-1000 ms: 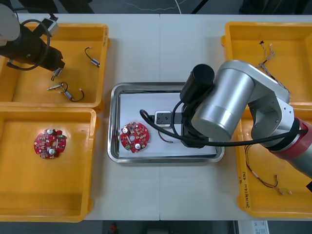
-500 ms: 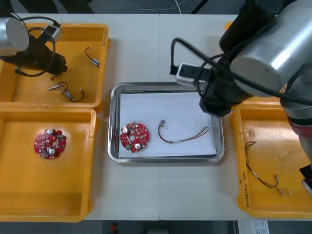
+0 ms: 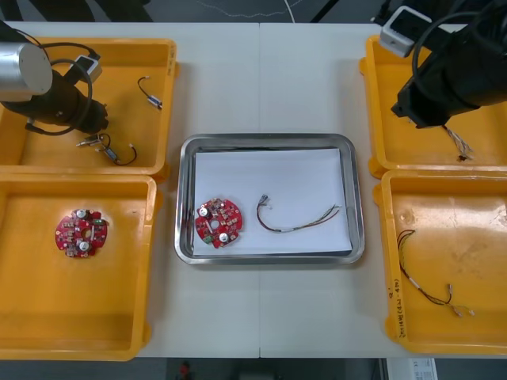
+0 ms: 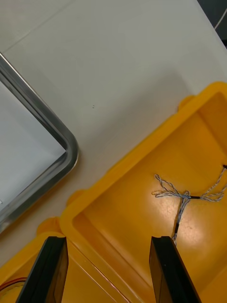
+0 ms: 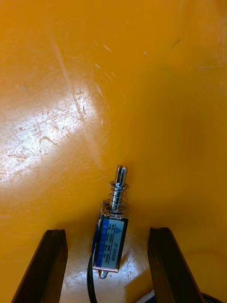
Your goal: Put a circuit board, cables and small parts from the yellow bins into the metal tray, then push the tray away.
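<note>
- The left hand (image 5: 106,232) hung low over the floor of the far left yellow bin (image 3: 166,87), fingers spread apart and grasping nothing.
- A small metal part (image 5: 112,227) lay on the bin floor between those fingers, its spring end pointing away from the wrist; neither finger touched it.
- The right hand (image 4: 109,239) hovered above the far right yellow bin (image 3: 372,103), released and empty.
- A blue and white cable (image 4: 182,194) lay in that bin, just beyond one of the right fingers.
- The metal tray (image 3: 184,198) sat mid-desk (image 3: 261,79) between the bins, white inside.
- In the tray lay a circuit board (image 3: 218,222) and, beside it, a red and yellow cable (image 3: 297,222).
</note>
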Controlling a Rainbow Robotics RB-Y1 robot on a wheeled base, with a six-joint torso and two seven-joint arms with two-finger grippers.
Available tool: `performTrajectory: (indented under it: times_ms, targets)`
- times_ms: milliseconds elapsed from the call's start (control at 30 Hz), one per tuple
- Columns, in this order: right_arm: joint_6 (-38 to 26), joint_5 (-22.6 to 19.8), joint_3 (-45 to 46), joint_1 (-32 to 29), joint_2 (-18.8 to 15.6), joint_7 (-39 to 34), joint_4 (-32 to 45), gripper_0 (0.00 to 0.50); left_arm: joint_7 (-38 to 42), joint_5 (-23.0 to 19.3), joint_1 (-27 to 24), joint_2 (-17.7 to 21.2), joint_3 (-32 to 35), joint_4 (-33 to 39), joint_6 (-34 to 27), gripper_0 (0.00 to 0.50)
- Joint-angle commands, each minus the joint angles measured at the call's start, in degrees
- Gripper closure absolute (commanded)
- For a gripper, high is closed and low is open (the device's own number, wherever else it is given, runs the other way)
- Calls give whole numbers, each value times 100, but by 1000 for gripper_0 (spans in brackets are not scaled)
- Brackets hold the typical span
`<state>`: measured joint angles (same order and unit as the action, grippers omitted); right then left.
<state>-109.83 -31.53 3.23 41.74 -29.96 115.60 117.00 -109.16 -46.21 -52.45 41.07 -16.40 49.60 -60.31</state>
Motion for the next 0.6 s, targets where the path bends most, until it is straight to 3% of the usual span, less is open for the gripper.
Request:
performTrajectory:
  times_ms: [33, 67, 100, 133, 600]
  targets:
    - [-17, 104, 723, 159, -309, 59, -354, 0, -272, -29, -275, -11, -66, -64, 90, 0]
    - [-17, 121, 881, 159, -335, 77, -477, 0, -272, -29, -275, -11, -66, -82, 81, 94]
    - [-17, 139, 951, 159, -344, 86, -538, 0, -272, -37, -266, -11, -66, -82, 81, 222]
    - [-17, 183, 1101, 167, -361, 94, -653, 0, -272, -29, -266, -11, -66, -82, 81, 498]
    - [-17, 508, 1637, 167, -915, 270, -1778, 0, -246, -37, -266, 103, -39, 138, 46, 500]
